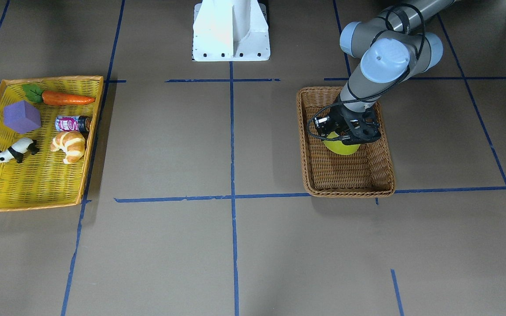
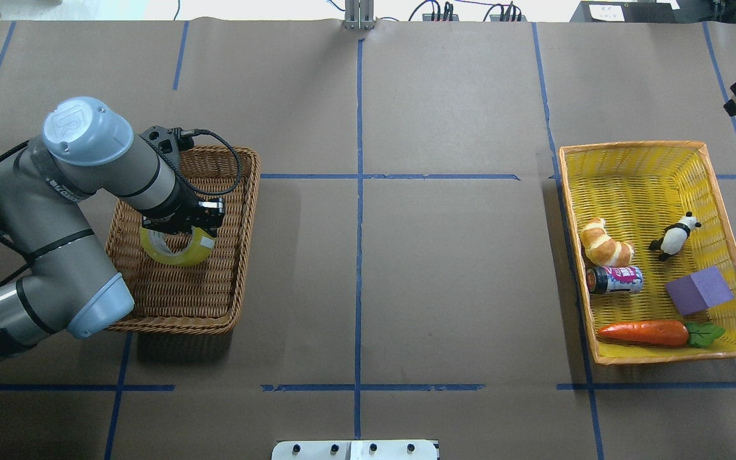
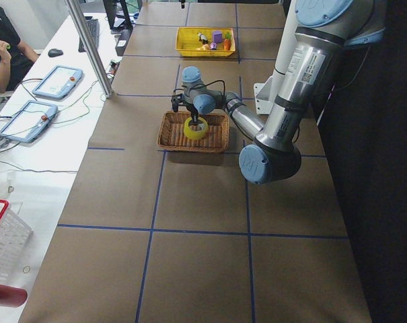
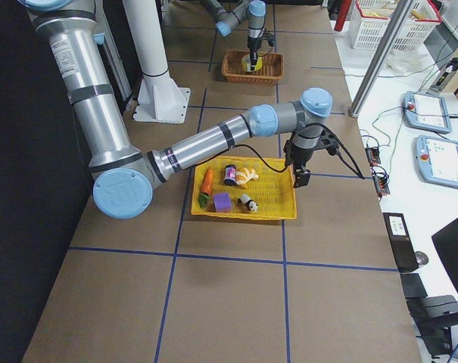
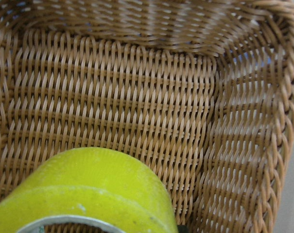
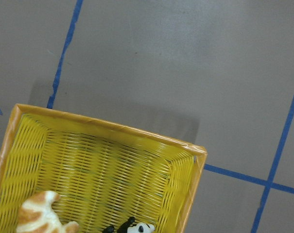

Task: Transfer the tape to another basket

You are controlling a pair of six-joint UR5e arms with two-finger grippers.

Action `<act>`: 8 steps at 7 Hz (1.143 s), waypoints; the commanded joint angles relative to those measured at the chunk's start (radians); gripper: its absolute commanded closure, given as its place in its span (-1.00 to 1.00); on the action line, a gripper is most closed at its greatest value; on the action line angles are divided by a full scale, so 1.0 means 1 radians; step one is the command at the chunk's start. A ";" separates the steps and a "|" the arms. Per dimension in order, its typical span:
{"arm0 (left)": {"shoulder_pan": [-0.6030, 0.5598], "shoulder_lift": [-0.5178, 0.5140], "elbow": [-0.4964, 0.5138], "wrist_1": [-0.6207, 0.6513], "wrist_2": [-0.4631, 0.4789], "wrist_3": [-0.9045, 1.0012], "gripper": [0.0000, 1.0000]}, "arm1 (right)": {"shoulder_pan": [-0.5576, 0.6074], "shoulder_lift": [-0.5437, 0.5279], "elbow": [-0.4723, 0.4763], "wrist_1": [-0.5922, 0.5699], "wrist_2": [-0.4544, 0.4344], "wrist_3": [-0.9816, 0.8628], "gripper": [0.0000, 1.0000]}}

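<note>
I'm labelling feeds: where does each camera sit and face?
Front: across the table, facing the robot; base, left arm, basket.
Overhead: behind the robot, looking down; left arm, tape.
Left side: table's left end; left arm near.
Right side: right end; right arm near, by yellow tray.
Left wrist: inside basket, tape; no arm.
Right wrist: faces yellow tray's corner; no arm.
Front, overhead share both containers.

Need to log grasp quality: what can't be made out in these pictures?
Left gripper fingertips: covered by its own wrist in overhead and front-facing views, outside the left wrist view.
The tape: whether it touches the basket floor is undecidable; the gripper blocks it.
Right gripper: cut by the overhead edge, tiny in exterior right; open or shut unknown.
Can label: too small to read.
</note>
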 commanded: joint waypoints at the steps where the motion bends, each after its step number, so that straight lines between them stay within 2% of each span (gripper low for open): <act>1: -0.045 0.046 -0.058 0.128 0.028 0.197 -1.00 | 0.029 -0.034 -0.002 -0.001 0.023 -0.050 -0.99; 2: -0.071 0.044 -0.134 0.272 0.028 0.272 -1.00 | 0.043 -0.052 -0.003 0.000 0.030 -0.055 -0.99; 3: -0.109 0.043 -0.177 0.320 0.023 0.282 -1.00 | 0.049 -0.074 -0.005 0.002 0.039 -0.096 -0.99; 4: -0.164 0.044 -0.178 0.319 -0.026 0.293 -1.00 | 0.066 -0.100 -0.014 0.002 0.040 -0.145 -0.99; 5: -0.241 0.052 -0.178 0.321 -0.096 0.406 -1.00 | 0.112 -0.135 -0.044 0.003 0.067 -0.201 -0.99; 6: -0.326 0.098 -0.175 0.327 -0.150 0.522 -1.00 | 0.171 -0.204 -0.104 0.038 0.178 -0.293 -0.99; 7: -0.402 0.142 -0.161 0.327 -0.158 0.649 -1.00 | 0.236 -0.244 -0.174 0.124 0.187 -0.347 -0.99; 8: -0.471 0.153 -0.115 0.326 -0.184 0.727 -1.00 | 0.258 -0.316 -0.173 0.181 0.182 -0.339 -0.99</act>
